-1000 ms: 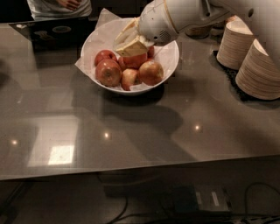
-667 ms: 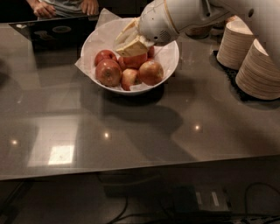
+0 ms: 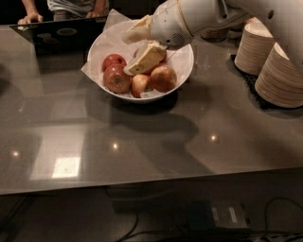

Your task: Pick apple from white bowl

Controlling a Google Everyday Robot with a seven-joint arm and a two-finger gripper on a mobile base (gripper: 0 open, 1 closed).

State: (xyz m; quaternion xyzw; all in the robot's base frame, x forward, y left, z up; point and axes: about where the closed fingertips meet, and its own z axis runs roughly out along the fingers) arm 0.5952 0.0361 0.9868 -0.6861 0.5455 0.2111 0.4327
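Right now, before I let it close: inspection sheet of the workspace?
Surface: dark glossy table, light reflections, no spills seen.
Job's things: paper-lined white bowl toward the far edge; at least four apples inside.
Clutter: stacks of paper plates at the picture's right; dark laptop-like object far left.
Grippers: hand over the bowl, fingers open, lower one just above the apples, apparently holding nothing.
Cables: cables on the floor below the table.
Surroundings: person at the far edge, by the laptop-like object.
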